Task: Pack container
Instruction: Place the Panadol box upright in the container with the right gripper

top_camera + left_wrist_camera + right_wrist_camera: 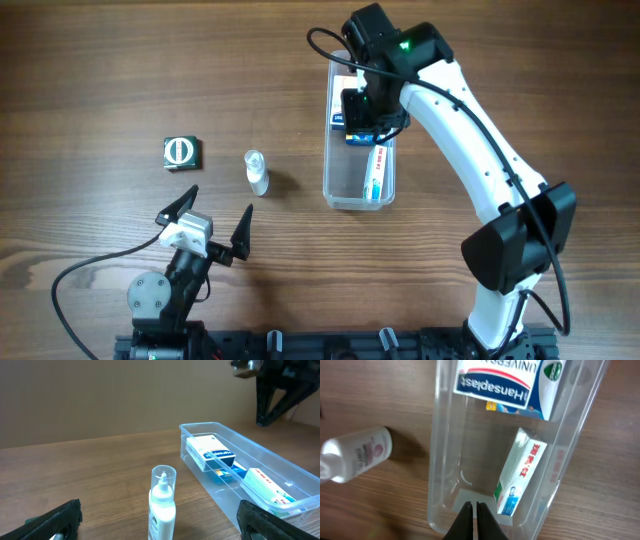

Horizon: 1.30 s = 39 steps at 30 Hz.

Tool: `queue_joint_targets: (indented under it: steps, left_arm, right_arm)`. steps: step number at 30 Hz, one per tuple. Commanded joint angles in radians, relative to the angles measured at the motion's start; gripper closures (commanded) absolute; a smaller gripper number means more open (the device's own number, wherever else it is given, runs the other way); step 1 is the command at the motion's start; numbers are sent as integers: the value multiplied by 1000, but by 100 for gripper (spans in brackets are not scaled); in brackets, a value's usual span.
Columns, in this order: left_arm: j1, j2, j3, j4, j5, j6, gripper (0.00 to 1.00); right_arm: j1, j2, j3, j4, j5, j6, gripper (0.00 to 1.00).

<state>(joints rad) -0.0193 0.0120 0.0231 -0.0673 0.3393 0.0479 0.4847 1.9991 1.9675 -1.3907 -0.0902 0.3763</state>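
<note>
1. My right gripper hangs over the container's middle, fingers pressed together with nothing between them
2. The container sits right of the table's centre, directly under that gripper, its long axis running away from my base
3. Inside: a Hansaplast box at the far end, lying on a blue box; a white carton with red lettering lies lengthwise along the right wall; the near-left floor is bare
4. My left gripper is spread wide at the near left, holding nothing
5. A bottle stands upright just ahead of it, left of the container and apart from it. My left arm is nearer, I judge
6. A black box lies further left
</note>
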Motion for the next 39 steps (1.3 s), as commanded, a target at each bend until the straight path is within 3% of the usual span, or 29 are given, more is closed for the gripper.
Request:
queue_joint_targets:
  steps: [1,6,11,20,39]
  left_arm:
    - [7,-9,-7,1,5,16,0]
    - [7,-9,-7,1,5,16,0]
    - [7,-9,-7,1,5,16,0]
    - [7,-9,-7,1,5,16,0]
    - [7,-9,-7,1,5,16,0]
  right_arm:
    - [2,13,-140,52,-17,47,96]
    - [3,13,-345,225,-130,42,96]
    - [8,13,-460,317,-123,73,96]
    - [94,13,-470,303,90,175,96]
    - [93,13,-471,275,189,184,96]
